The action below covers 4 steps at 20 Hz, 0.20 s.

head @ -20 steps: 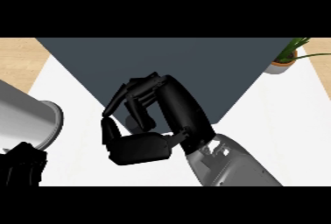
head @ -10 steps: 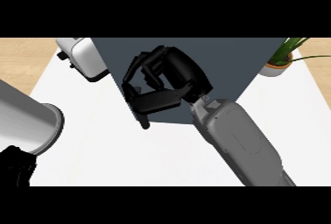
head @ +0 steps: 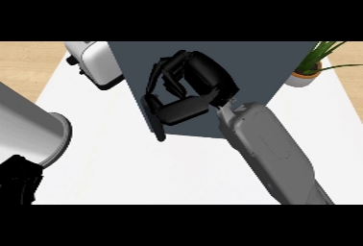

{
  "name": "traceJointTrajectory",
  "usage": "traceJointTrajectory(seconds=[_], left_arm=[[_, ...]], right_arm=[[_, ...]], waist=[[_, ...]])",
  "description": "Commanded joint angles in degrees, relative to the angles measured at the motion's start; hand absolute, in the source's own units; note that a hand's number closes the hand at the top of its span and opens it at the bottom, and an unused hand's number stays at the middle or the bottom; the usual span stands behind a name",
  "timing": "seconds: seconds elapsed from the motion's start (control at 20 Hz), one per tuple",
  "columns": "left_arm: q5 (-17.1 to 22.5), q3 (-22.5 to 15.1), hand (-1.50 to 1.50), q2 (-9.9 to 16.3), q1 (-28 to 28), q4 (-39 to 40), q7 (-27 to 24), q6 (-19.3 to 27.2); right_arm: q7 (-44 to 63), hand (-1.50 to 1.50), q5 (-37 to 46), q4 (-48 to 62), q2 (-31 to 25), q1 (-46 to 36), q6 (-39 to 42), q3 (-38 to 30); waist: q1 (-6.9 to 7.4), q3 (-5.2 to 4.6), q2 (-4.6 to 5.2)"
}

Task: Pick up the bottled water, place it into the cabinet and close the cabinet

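**Right hand curled at the cabinet's front edge, bottle out of sight**

The right hand (head: 190, 89) hangs over the dark cabinet (head: 269, 62), fingers curled inward with the thumb folded under them. Whether they pinch anything I cannot tell: the bottled water shows nowhere, and if it is held, the hand hides it. Just left of the thumb a narrow dark strip (head: 154, 122) runs along the cabinet's left edge, probably the door seen edge-on.

The risk, as I judge it, lies in that closeness. If the hand carries the bottle, it could catch on the door or the cabinet's rim on the way in and tip. If the bottle is already inside, shutting the door with curled fingers this near could trap them or leave the door ajar.

Further left and far, a toaster (head: 96, 65) stands on the white bench (head: 184, 168); a potted plant (head: 312, 67) sits far right. The left hand (head: 18, 185) shows only as a dark shape at the near left edge, and its fingers cannot be made out.

Compared with half a second ago, the right hand has moved further over the cabinet, its forearm more stretched out; the toaster and plant show more fully.
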Motion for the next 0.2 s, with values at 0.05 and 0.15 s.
traceJointTrajectory(seconds=[0.05, 0.15], left_arm=[[-0.2, 0.7, 1.50, 0.5, -1.6, 0.1, 0.8, 0.3], [0.2, 0.1, 1.50, 0.0, -1.1, -1.1, 1.2, 0.5]], right_arm=[[-1.9, 1.50, 1.7, 11.1, -5.1, -1.2, -2.5, -7.5], [-1.7, 1.50, 1.0, 11.4, -5.0, -1.3, -2.5, -8.2]], waist=[[-0.76, 0.72, 3.66], [-0.28, 0.74, 3.68]])
